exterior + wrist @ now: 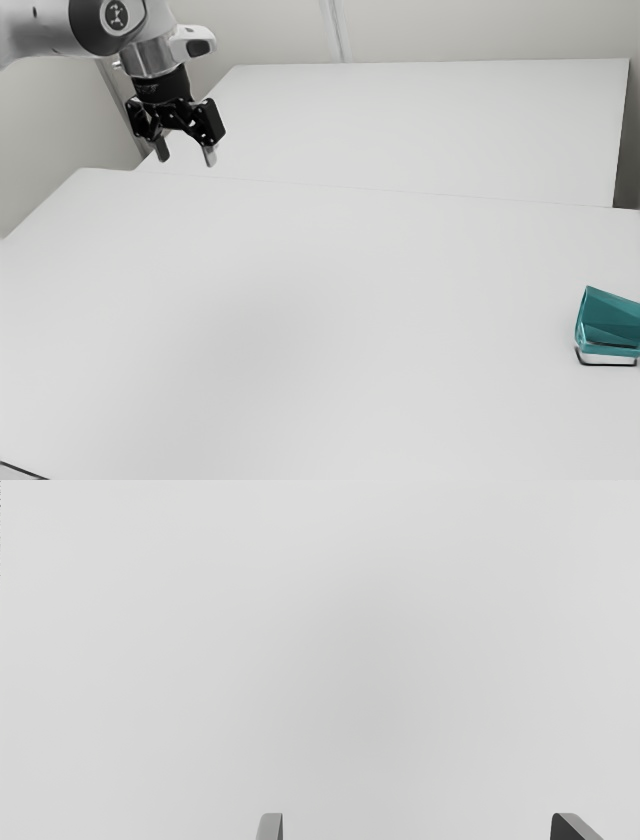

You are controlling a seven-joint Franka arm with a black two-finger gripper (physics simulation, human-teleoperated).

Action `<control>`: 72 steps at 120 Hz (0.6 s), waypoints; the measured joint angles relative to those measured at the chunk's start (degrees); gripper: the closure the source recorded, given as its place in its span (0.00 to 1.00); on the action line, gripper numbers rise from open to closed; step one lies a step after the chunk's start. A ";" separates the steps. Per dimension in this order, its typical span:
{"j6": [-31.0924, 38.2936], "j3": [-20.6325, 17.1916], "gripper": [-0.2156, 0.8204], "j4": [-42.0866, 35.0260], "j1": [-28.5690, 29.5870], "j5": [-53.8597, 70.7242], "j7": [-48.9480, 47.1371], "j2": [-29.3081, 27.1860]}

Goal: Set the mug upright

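High over the table at the exterior view's upper left hangs the black gripper, its two fingers spread wide with nothing between them. In the wrist view the gripper shows two separated fingertips over bare white surface. A teal object, apparently the mug, rests at the exterior view's right edge, far from the gripper and partly cut off by that edge. It has a pale part and a dark outline along its lower side; which way its opening faces I cannot tell.
A broad white table stretches beneath the arm. Behind it lies another white surface, with pale walls around. A dark line crosses the exterior view's lower left corner.
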 joint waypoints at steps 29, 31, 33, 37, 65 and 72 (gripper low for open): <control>2.57 -0.01 0.23 -0.37 0.71 -1.75 0.05 0.32; 2.96 0.00 0.23 -0.59 0.69 -2.28 0.16 0.35; 3.43 -0.01 0.23 -0.87 0.69 -2.81 0.30 0.37; 4.58 -0.03 0.23 -1.64 0.63 -3.96 0.68 0.36; 13.70 -0.25 0.23 -7.79 -0.37 -12.44 4.12 0.11; 16.08 -0.25 0.23 -10.06 -0.74 -15.27 5.32 0.00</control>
